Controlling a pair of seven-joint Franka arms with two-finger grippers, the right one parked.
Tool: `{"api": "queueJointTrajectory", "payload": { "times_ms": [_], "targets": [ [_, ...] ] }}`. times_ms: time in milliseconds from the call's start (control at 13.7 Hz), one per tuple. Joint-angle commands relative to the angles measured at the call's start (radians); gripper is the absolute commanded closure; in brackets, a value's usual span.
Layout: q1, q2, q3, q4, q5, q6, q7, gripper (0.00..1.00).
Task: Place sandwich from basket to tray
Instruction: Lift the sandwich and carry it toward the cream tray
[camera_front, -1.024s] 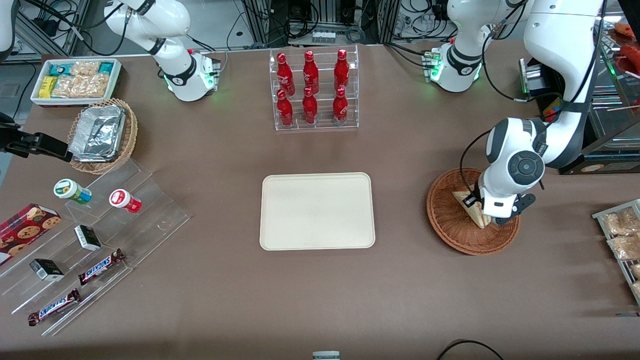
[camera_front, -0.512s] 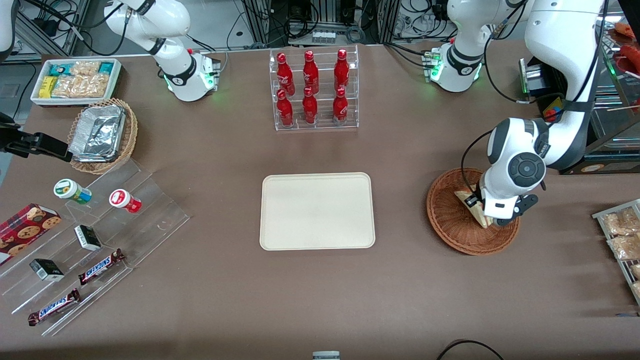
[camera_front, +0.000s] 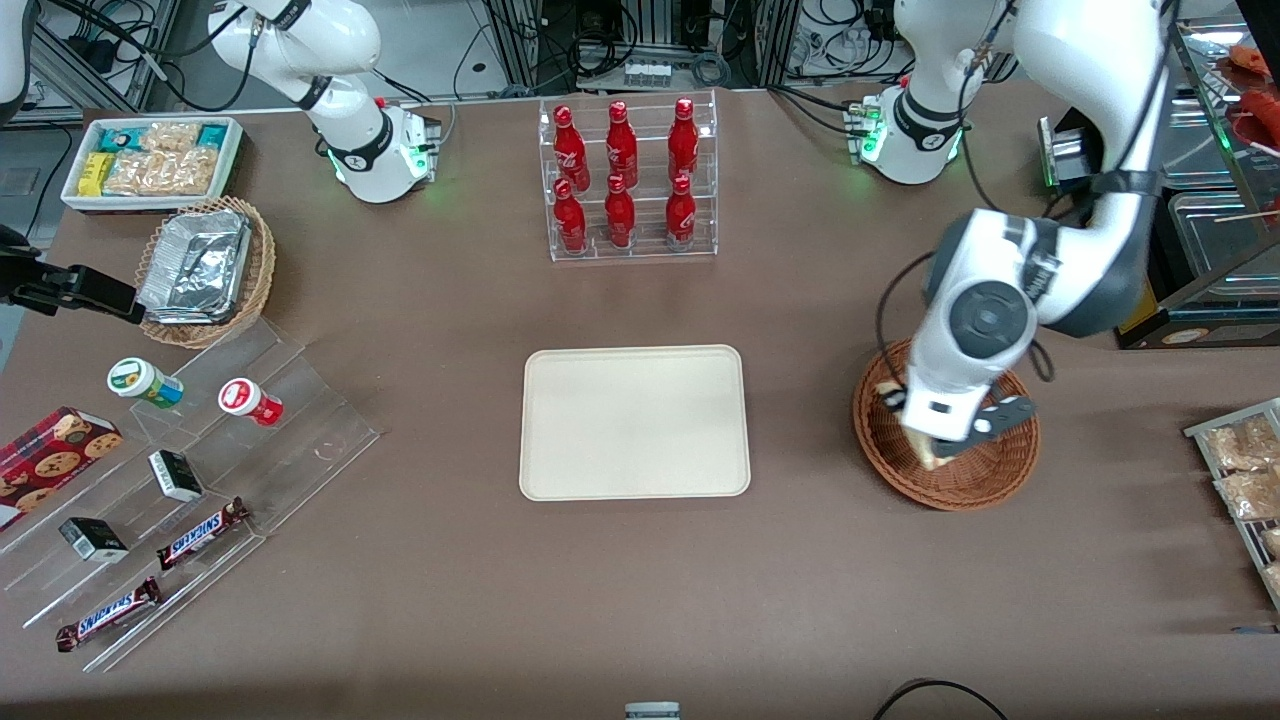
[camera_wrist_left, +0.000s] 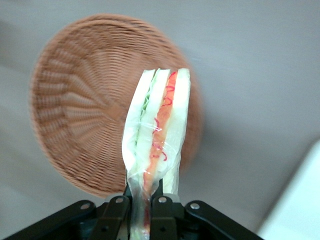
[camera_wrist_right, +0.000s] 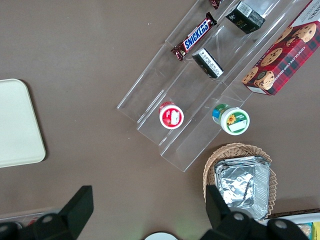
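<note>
- The left arm bends over the wicker basket (camera_front: 946, 432), its gripper (camera_wrist_left: 144, 204) clamped on the wrapped sandwich (camera_wrist_left: 157, 135).
- Only the wrist view shows the sandwich clear above the basket.

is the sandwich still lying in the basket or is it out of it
Out. The gripper is shut on the sandwich and holds it above the basket, whose woven floor shows bare.

Six red bottles (camera_front: 625, 178) in a clear rack, Snickers bars (camera_front: 200, 533) on clear steps, a foil-pack basket (camera_front: 205, 270).
</note>
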Motion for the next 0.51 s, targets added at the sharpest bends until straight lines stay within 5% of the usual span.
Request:
{"api": "queueJointTrajectory", "payload": {
  "times_ms": [0,439],
  "targets": [
    [-0.078,0.035,0.009,0.098,-0.082,-0.019,0.007,1.00],
    [-0.253,0.257,0.009,0.330,-0.129,0.012,0.007,1.00]
  ]
}}
